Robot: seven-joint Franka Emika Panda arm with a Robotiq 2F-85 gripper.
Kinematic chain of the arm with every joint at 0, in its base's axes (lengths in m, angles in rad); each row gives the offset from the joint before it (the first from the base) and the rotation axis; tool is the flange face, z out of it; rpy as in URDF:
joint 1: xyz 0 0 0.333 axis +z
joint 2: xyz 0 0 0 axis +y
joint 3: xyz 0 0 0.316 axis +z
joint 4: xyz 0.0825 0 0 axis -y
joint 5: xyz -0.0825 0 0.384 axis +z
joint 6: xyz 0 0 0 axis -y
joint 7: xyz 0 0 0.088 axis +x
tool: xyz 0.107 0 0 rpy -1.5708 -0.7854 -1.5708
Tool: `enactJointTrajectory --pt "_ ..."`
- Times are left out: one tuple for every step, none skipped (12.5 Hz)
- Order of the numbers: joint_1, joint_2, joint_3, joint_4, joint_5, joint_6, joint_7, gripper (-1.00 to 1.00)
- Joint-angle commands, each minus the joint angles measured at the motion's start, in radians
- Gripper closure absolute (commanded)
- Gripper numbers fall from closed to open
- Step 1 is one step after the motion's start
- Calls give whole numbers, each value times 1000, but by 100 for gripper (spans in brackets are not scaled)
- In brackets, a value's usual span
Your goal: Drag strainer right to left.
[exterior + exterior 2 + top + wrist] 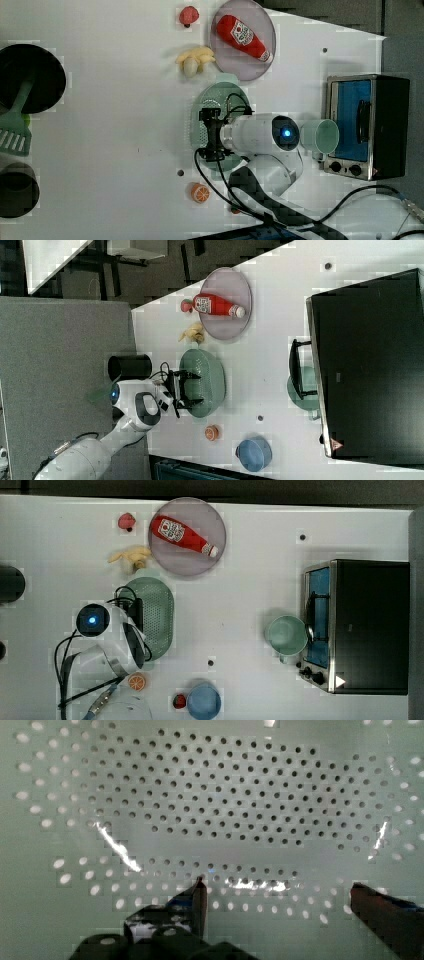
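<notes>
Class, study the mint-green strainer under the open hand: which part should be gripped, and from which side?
Probably the strainer's thin rim, coming from above. The bowl is wide and shallow, too broad to span, but the upright wall fits between the open hand's fingers, one inside and one outside.

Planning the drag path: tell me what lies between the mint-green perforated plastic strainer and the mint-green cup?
Nothing: bare white table separates strainer and cup in the top view.

The ketchup bottle (181,534) carries a white label panel on its red body; the printing on it cannot be read. The toaster oven (361,626) bears a small white triangular mark at one corner of its dark top in the top view. No other text, brand or number is readable.
</notes>
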Motion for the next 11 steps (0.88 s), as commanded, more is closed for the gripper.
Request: enactJointTrajectory --pt "64 43 18 91 15 -23 99 -100" --pt "78 53 18 109 27 -23 100 -100" --pt "90 65 18 126 40 -23 101 -100" --pt "102 75 18 143 51 -23 101 -100" --pt "113 86 18 161 64 -23 102 -100" --pt "123 97 18 178 78 -23 104 -100" --pt "133 107 18 194 91 -24 105 -100" --pt "142 116 18 208 100 -22 105 -100" --pt "150 123 18 223 101 -22 106 -100" --pt "157 130 18 233 102 -23 107 -100" --pt "163 136 18 244 102 -22 108 -100"
